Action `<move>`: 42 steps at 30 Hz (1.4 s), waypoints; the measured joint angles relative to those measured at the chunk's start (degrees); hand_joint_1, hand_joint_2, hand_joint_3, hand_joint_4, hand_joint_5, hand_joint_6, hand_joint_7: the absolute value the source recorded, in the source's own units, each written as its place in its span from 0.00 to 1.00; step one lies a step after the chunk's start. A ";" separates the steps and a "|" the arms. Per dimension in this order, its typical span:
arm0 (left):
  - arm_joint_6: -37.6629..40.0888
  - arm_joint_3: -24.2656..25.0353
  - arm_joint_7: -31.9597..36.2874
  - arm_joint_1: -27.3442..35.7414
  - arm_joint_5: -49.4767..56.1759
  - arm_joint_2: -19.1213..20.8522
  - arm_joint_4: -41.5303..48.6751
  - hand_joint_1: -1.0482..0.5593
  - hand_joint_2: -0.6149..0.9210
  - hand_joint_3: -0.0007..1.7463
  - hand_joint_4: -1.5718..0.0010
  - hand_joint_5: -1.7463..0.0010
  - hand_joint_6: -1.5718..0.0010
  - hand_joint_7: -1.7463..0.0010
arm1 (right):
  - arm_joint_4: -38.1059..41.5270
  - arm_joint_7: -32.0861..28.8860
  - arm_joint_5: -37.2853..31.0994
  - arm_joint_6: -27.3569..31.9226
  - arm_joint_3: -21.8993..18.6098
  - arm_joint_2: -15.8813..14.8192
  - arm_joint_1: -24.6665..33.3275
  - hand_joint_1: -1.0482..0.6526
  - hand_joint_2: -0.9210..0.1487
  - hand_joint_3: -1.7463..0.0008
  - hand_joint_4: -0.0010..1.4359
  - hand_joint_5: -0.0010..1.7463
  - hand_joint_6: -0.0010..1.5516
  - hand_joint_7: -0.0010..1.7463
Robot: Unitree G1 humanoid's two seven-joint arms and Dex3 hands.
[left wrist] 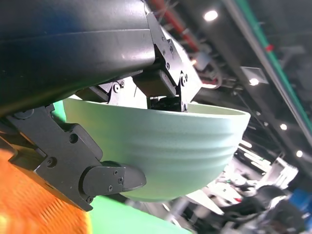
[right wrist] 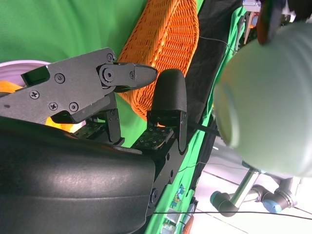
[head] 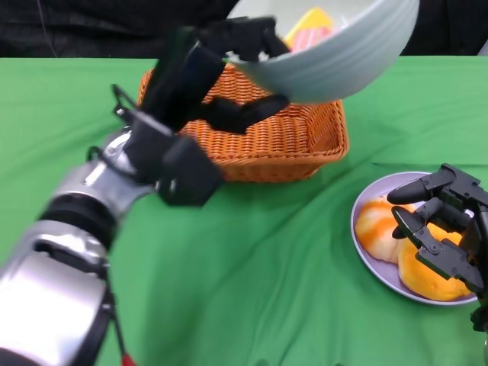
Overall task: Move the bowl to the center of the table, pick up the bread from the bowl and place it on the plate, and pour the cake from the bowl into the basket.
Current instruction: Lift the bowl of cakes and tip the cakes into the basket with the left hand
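The bowl (head: 335, 65) is being gripped by its rim in the left robot hand (head: 221, 72) above the basket (head: 259, 141), so the cake (head: 309, 30) risks being spilled past it.

1 bowl (head: 335, 57), 1 basket (head: 282, 141), 1 plate (head: 370, 252), 2 breads (head: 381, 229), 1 cake (head: 309, 30).

Seen from above, the left robot hand (head: 229, 72) holds a pale green bowl (head: 335, 53) with a yellow and pink cake (head: 309, 30) inside above an orange wicker basket (head: 267, 137) on a green worktop (head: 267, 267), while the right robot hand (head: 446, 225) hovers with closed fingers over bread (head: 381, 229) on a lilac plate (head: 366, 255).
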 measured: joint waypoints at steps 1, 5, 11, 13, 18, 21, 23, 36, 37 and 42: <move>1.56 2.02 -4.06 0.15 -3.02 -1.28 -0.29 0.56 0.86 0.54 0.50 0.03 0.53 0.25 | 0.08 -0.01 -0.02 -0.03 0.00 0.00 -0.04 0.53 0.06 0.81 0.49 0.84 0.43 0.69; 7.85 7.90 -14.96 0.44 -10.54 -4.55 -1.90 0.55 0.85 0.55 0.51 0.00 0.56 0.21 | 0.47 -0.29 -0.17 -0.63 0.00 0.00 -0.11 0.53 0.06 0.81 0.49 0.84 0.43 0.69; 18.38 15.04 -26.79 1.68 -19.57 -8.48 -4.16 0.53 0.91 0.44 0.55 0.00 0.62 0.18 | 1.15 -0.30 -0.14 -1.30 -0.01 0.00 -0.23 0.52 0.05 0.82 0.49 0.84 0.43 0.70; 21.62 17.22 -29.29 2.04 -22.01 -9.55 -4.44 0.53 0.96 0.37 0.55 0.00 0.64 0.15 | 1.44 -0.33 -0.17 -1.41 -0.03 0.00 -0.23 0.52 0.05 0.82 0.50 0.84 0.43 0.70; 28.52 22.00 -32.52 2.09 -26.37 -11.45 -5.24 0.53 0.99 0.34 0.54 0.00 0.64 0.10 | 1.85 -0.36 -0.21 -2.45 -0.04 -0.01 -0.26 0.51 0.06 0.82 0.50 0.84 0.43 0.70; 35.31 25.20 -34.81 2.08 -29.97 -12.31 -5.39 0.56 0.96 0.40 0.53 0.00 0.64 0.07 | 1.95 -0.37 -0.31 -2.63 -0.05 -0.04 -0.27 0.52 0.05 0.82 0.50 0.85 0.43 0.70; 39.04 26.96 -36.46 2.08 -32.08 -12.56 -5.39 0.58 0.93 0.48 0.53 0.00 0.64 0.05 | 1.95 -0.40 -0.42 -2.75 -0.04 -0.04 -0.27 0.53 0.05 0.82 0.50 0.84 0.43 0.70; 47.33 31.37 -38.41 -0.60 -33.91 -12.01 -3.40 0.59 0.92 0.47 0.54 0.00 0.58 0.11 | 2.69 -0.68 -1.29 -3.39 -0.04 -0.04 -0.30 0.53 0.04 0.83 0.49 0.85 0.43 0.70; 47.53 31.53 -38.41 -1.03 -33.91 -12.01 -3.27 0.59 0.92 0.47 0.54 0.00 0.58 0.11 | 2.75 -0.68 -1.29 -3.52 -0.04 -0.04 -0.30 0.53 0.04 0.83 0.49 0.85 0.43 0.70; 48.66 32.03 -36.66 -3.39 -33.54 -12.11 -1.77 0.59 0.91 0.45 0.54 0.00 0.57 0.12 | 3.29 -0.70 -1.37 -4.38 -0.02 -0.05 -0.48 0.53 0.03 0.83 0.49 0.86 0.42 0.70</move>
